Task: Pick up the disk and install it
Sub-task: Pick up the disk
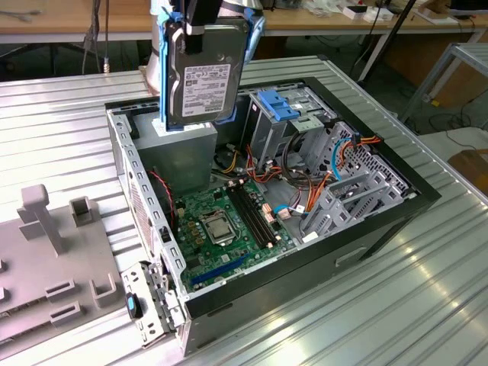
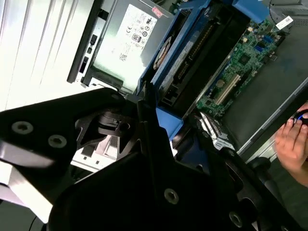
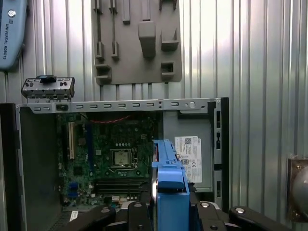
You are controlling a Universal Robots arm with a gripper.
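Observation:
The disk (image 1: 206, 76) hangs upright in the air, label side facing the exterior view, bright blue rails along its edges. It hovers above the back corner of the open computer case (image 1: 381, 179), over the grey power supply (image 1: 179, 152). My gripper (image 1: 200, 27) is shut on its top edge. In the first wrist view the disk (image 3: 168, 180) is edge-on as a blue rail between my black fingers (image 3: 137, 214), above the motherboard (image 3: 115, 159). In the second wrist view the disk (image 2: 192, 57) extends away from the gripper body.
A silver drive cage with a blue latch (image 1: 278, 107) stands inside the case, with loose cables (image 1: 305, 191) beside it. On the ribbed metal table, a grey fixture plate (image 1: 46, 259) lies at the exterior view's left. A person's hand (image 2: 293, 142) rests near the case's edge.

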